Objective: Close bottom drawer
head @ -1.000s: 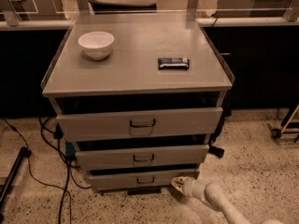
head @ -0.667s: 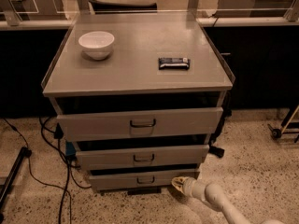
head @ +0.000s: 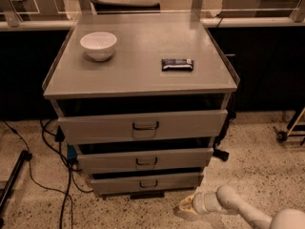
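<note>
Just below-right of the bottom drawer [head: 119,184], the hand [head: 187,208], near floor.

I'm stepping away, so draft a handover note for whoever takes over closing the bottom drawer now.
Gripper: low by the floor, below and just off the right corner of the bottom drawer; contact unclear.
Bottom drawer: pulled out, with a dark gap above its front.
Done: nothing on the drawer yet.
Left: push its front in until flush.
Bowl and dark packet sit on the cabinet top.
</note>
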